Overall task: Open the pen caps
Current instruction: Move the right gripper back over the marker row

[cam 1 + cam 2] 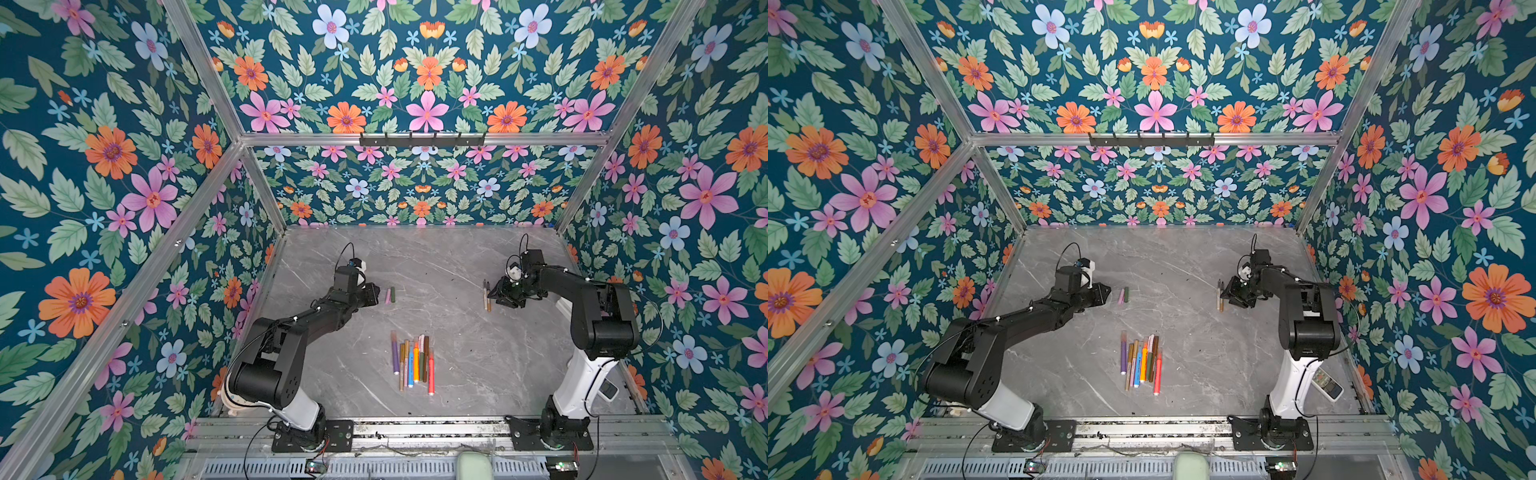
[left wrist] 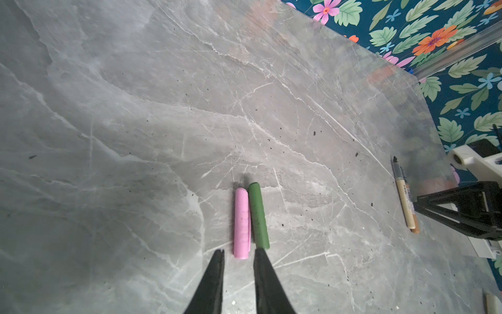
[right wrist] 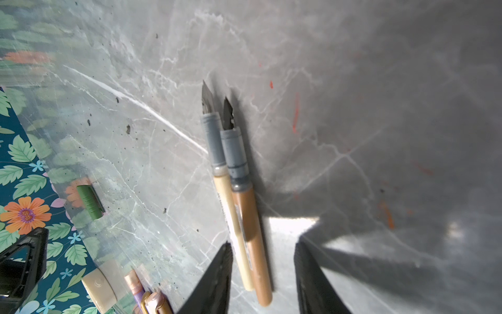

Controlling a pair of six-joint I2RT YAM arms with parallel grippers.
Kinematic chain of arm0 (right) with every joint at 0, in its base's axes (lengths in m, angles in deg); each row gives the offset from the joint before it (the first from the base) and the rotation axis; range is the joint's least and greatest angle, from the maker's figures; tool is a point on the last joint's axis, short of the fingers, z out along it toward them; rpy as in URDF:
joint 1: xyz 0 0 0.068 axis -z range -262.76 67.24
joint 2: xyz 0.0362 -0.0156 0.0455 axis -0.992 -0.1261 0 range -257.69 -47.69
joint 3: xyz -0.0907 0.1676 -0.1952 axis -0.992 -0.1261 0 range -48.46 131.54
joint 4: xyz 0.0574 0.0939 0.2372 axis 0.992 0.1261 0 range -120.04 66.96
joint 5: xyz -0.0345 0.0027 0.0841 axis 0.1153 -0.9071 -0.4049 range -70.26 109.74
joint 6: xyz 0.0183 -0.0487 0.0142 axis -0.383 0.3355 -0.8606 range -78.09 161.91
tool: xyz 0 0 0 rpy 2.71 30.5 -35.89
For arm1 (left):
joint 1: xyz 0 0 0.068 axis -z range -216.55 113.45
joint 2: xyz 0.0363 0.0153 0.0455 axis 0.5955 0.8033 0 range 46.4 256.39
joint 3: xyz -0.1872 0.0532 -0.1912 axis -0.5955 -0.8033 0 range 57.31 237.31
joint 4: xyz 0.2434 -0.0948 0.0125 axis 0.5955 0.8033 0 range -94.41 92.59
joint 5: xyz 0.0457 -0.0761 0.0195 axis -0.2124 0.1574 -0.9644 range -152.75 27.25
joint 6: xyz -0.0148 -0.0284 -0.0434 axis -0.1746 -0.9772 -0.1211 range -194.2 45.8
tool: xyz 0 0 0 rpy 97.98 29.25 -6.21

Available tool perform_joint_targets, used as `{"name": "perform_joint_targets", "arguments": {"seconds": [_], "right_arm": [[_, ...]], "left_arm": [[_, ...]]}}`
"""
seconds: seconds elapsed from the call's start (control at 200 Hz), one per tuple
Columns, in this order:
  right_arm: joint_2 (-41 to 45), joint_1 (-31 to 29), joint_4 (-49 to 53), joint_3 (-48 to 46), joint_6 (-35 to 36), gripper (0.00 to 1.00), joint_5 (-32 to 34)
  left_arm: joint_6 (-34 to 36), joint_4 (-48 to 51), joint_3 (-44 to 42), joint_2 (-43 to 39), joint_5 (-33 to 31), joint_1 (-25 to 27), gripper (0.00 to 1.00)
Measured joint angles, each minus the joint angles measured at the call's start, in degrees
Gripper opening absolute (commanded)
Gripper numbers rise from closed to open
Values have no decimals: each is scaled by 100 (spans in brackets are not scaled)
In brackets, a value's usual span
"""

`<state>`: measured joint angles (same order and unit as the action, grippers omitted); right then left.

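Two loose pen caps, a pink cap [image 2: 241,223] and a green cap [image 2: 258,214], lie side by side on the grey marble table [image 2: 135,122]. My left gripper [image 2: 239,251] is open just short of them; the pink cap's near end lies beyond and below the tips. In both top views they lie at the left gripper's [image 1: 377,294] tip: the pink cap [image 1: 387,296] and the green cap [image 1: 1126,294]. My right gripper [image 3: 263,244] is open over two uncapped pens, a cream pen [image 3: 231,206] and a brown pen [image 3: 250,217], resting on the table. Several capped pens [image 1: 413,361] lie bundled at front centre.
Floral walls with aluminium rails [image 1: 266,286] close in the table on three sides. A white remote-like object [image 1: 1327,384] leans by the right arm's base. The right gripper [image 2: 461,209] shows at the edge of the left wrist view, beside the uncapped pens [image 2: 404,201].
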<state>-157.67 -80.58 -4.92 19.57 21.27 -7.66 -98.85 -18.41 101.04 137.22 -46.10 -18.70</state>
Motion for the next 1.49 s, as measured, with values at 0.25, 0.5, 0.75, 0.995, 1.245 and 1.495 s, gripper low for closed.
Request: {"name": "perform_joint_targets", "arguments": {"seconds": [0.25,0.5,0.75,0.995,1.245,1.495], "right_arm": [[109,-4,-136,-140,-2,41,2],[1198,-774,109,-671,-22,41,732],[2643,-3665,433,-1438,-494,42,1613],[1910,-5949,1016,-621,-1698,40,2455],[1069,-6266,715,-363,-1941,33,2702],[903,-6511,199,-697,-2153,32,2859]], "left_arm": [[20,0,2,0,0,17,24],[57,-11,-59,-81,-7,31,24],[50,-57,-138,-170,-20,42,24],[59,-96,-245,-354,-184,42,24],[57,-142,-267,-203,-186,42,24],[-48,-378,-317,-2,-101,44,24]]}}
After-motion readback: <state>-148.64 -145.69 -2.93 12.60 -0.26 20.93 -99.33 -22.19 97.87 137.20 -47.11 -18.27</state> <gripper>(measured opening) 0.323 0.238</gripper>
